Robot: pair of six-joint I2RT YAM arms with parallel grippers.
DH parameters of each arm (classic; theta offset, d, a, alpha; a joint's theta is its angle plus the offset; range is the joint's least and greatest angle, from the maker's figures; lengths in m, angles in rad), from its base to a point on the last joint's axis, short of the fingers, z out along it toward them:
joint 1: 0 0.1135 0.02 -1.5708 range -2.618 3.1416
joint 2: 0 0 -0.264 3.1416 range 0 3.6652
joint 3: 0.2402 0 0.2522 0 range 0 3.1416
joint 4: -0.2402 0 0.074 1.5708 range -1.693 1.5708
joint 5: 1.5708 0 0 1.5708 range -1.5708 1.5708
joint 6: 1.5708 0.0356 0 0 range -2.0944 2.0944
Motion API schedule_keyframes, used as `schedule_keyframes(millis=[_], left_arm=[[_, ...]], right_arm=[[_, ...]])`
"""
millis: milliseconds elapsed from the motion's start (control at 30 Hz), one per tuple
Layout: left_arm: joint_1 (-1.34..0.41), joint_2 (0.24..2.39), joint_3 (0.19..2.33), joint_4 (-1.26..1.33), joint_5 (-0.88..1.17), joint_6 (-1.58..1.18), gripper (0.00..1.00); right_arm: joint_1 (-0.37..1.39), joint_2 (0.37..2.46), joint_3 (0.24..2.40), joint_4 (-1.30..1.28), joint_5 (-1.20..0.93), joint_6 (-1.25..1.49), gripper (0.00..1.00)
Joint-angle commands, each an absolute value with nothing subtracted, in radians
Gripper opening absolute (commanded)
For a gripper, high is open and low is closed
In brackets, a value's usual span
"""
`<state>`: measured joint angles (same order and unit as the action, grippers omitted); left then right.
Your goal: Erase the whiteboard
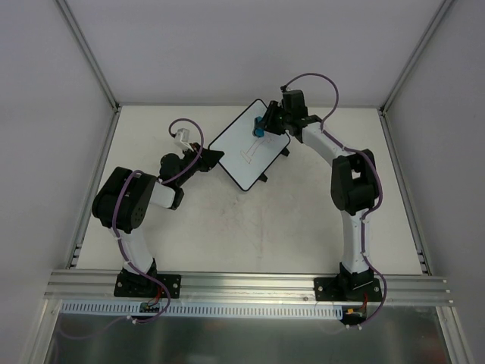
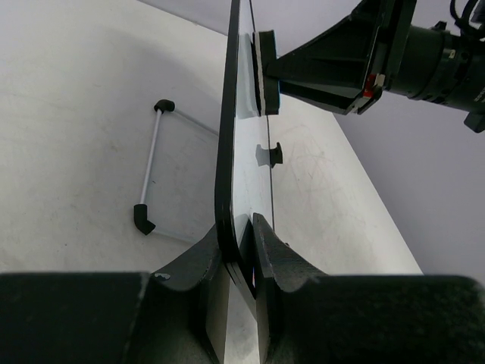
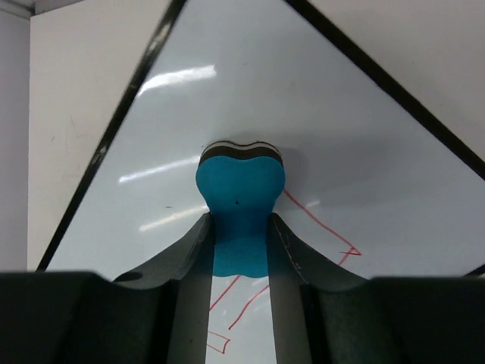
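You hold: left gripper (image 2: pixel 241 254) clamped on the edge of the whiteboard (image 1: pixel 235 155); right gripper (image 3: pixel 240 235) pinching a blue eraser (image 3: pixel 240 189) pressed against its face beside red lines (image 3: pixel 322 224).

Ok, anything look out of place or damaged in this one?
Nothing broken or spilled. The whiteboard sits diagonal to the table edges, but the left gripper clamps its edge while the right gripper presses the blue eraser against it. Red marks show on it.
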<state>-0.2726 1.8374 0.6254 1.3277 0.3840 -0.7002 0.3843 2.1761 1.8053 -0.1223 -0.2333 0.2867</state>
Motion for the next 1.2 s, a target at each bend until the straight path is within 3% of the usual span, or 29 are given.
schedule_keyframes(millis=[0, 200, 600, 1167], left_arm=[[-0.259, 1.844, 0.598, 1.456, 0.402, -0.667, 0.0], [-0.253, 1.842, 0.589, 1.486, 0.414, -0.707, 0.0], [-0.252, 1.847, 0.584, 1.482, 0.436, -0.71, 0.0], [-0.253, 1.839, 0.615, 1.443, 0.472, -0.696, 0.0]], right_arm=[[0.359, 2.172, 1.717, -0.181, -0.143, 0.339, 0.0], [0.322, 2.135, 1.606, -0.178, -0.089, 0.397, 0.0], [0.318, 2.105, 1.534, -0.081, -0.181, 0.37, 0.0], [0.514, 2.023, 1.551, -0.006, -0.267, 0.108, 0.0]])
